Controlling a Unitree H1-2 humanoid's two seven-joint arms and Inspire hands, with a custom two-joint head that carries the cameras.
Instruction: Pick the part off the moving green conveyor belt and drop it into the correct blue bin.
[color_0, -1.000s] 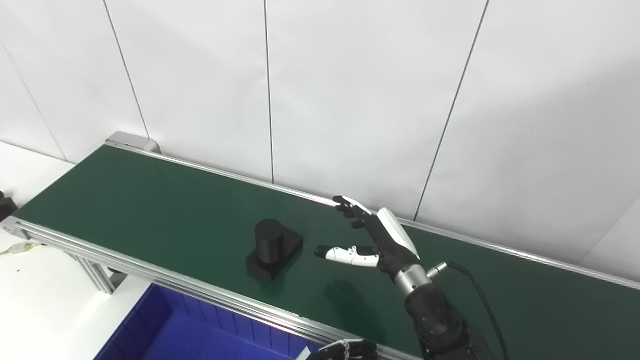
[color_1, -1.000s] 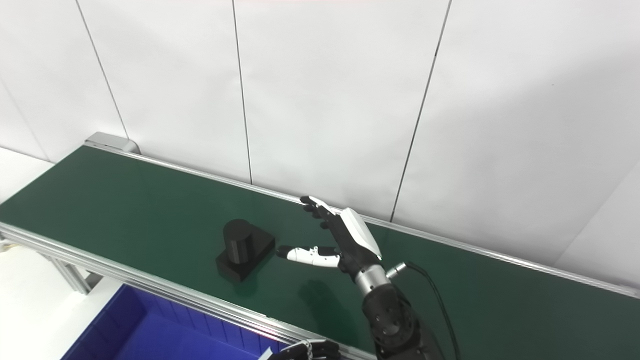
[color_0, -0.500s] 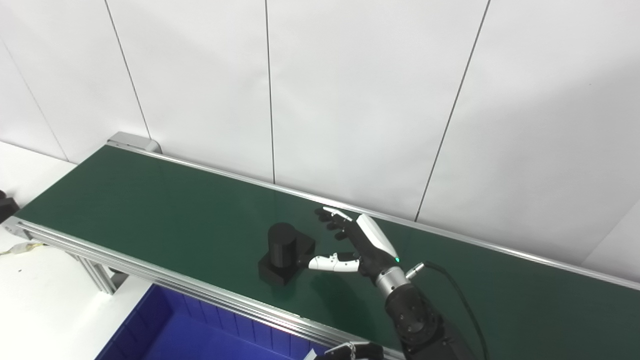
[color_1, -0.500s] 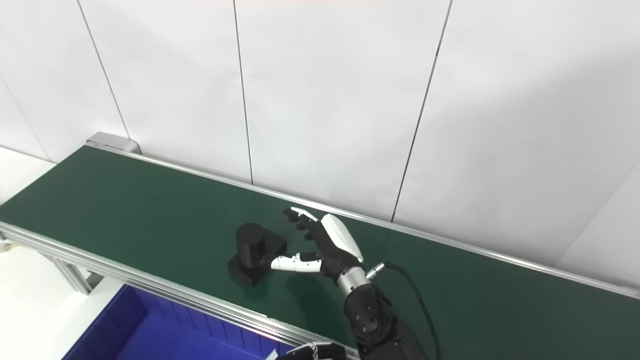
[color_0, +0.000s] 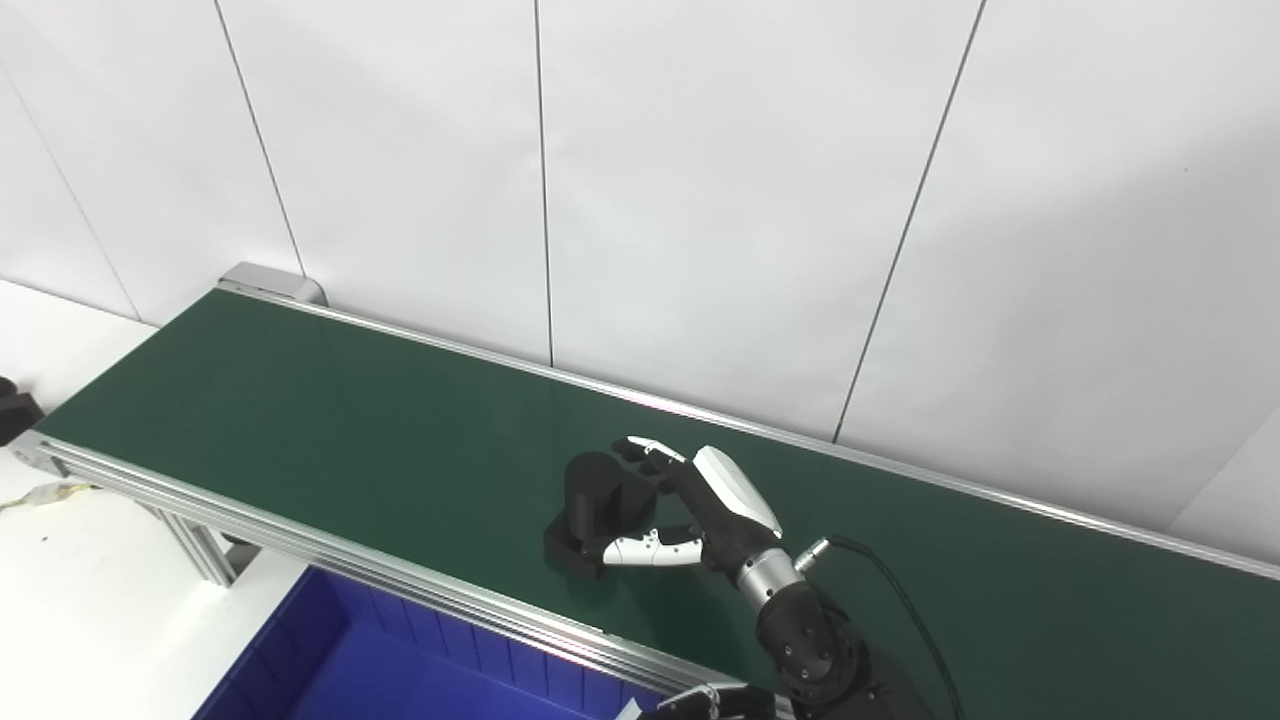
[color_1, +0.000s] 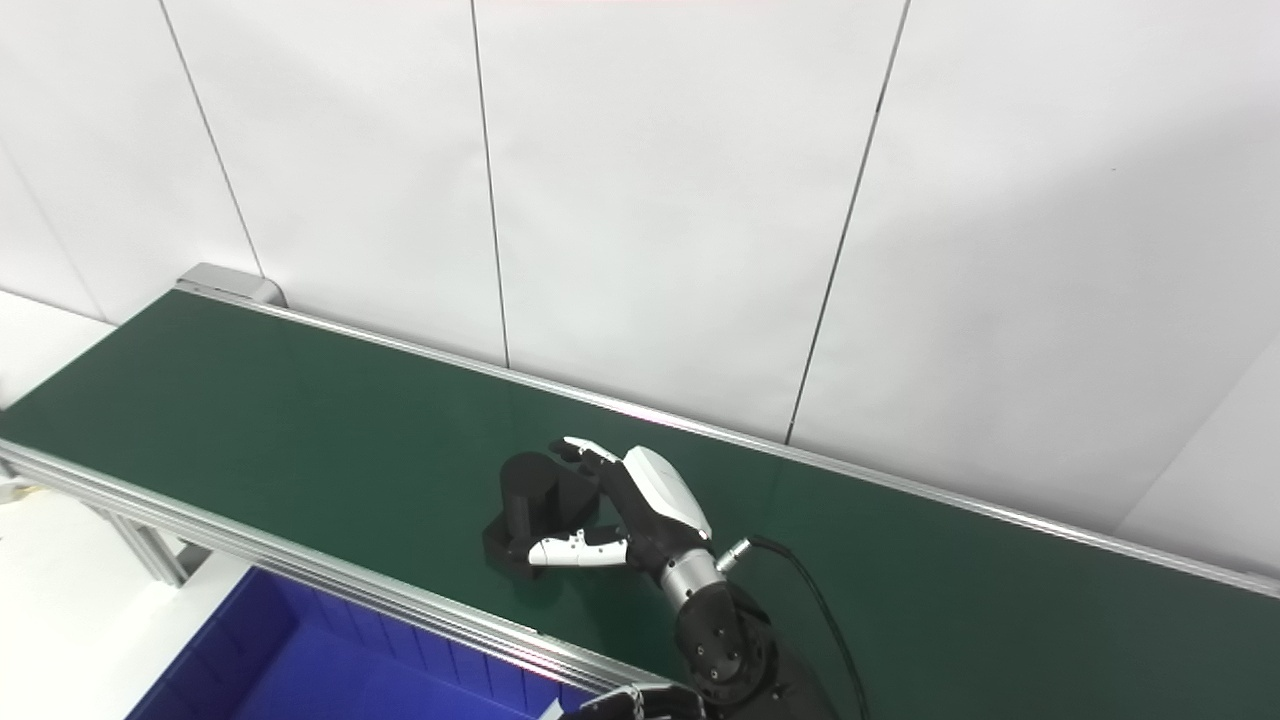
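Cupping the matte black cylinder-on-block part (color_0: 590, 510), the right hand (color_0: 700, 510) spreads unclosed; bare smooth green conveyor belt (color_0: 300, 410) lies beyond its fingertips.

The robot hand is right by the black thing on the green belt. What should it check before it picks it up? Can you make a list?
1. Right hand at the part: ok, fingers reach behind it and the thumb lies along its front.
2. Fingers closed tight on the part: cannot tell, the grip looks unfinished.
3. Part sitting flat on the belt: ok, its cylinder stands upright on the base.
4. Blue bin in front of the belt, near the part: ok.
5. Is it the correct bin: cannot tell, only one shows.
6. Left hand out of the way: ok, it is low at the picture's bottom edge.
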